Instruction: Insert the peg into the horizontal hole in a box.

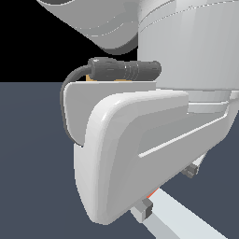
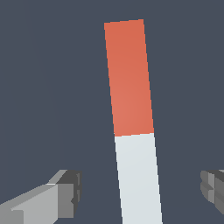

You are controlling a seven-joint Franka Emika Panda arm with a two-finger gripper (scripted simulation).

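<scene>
The peg lies flat on the dark floor. In the wrist view its red half [image 2: 129, 78] points away from the hand and its light grey-white half [image 2: 138, 175] lies between the fingers. My gripper [image 2: 140, 190] is open, with one finger [image 2: 65, 192] on each side of the white half, apart from it. In the exterior view my hand fills most of the picture; the gripper [image 1: 168, 189] hangs just over the peg's white half [image 1: 179, 217]. Only a thin tan sliver of the box [image 1: 119, 80] shows behind the hand. The hole is hidden.
The arm's white hand housing [image 1: 140, 140] and a black cable [image 1: 70, 93] block most of the exterior view. Dark blue-grey floor [image 1: 32, 163] surrounds the peg in both views.
</scene>
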